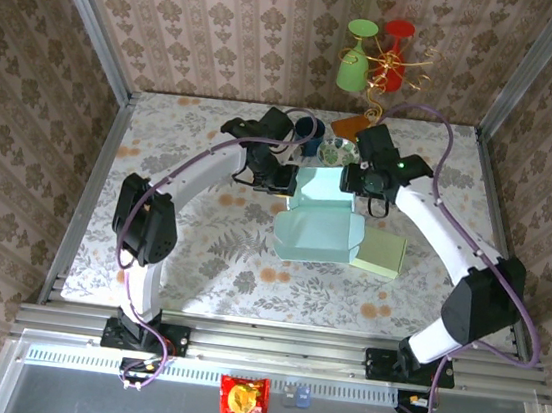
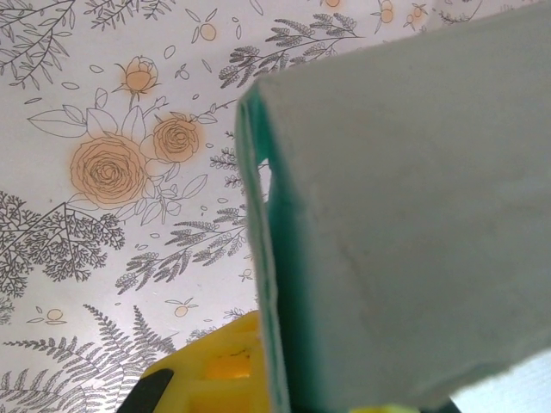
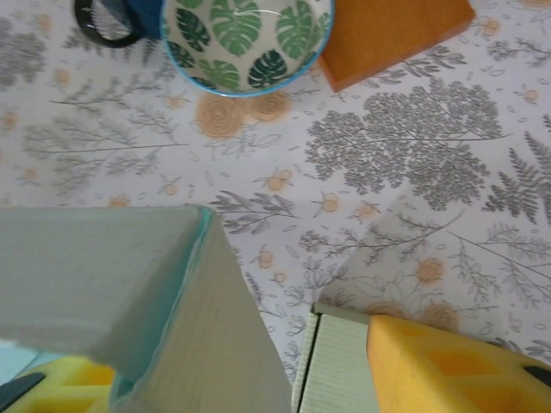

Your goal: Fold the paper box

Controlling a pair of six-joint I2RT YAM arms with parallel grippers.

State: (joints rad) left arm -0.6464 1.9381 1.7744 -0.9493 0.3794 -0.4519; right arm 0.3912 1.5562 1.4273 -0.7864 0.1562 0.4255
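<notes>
Left gripper (image 1: 284,180) pinched shut on a box (image 1: 318,234) wall. Right gripper (image 1: 359,189) jaws parted, box wall between them.

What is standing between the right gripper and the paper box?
Nothing visible. The right gripper has its fingers on either side of a raised wall of the paper box. The leaf-patterned bowl and the orange block lie beyond it, out of the way.
</notes>
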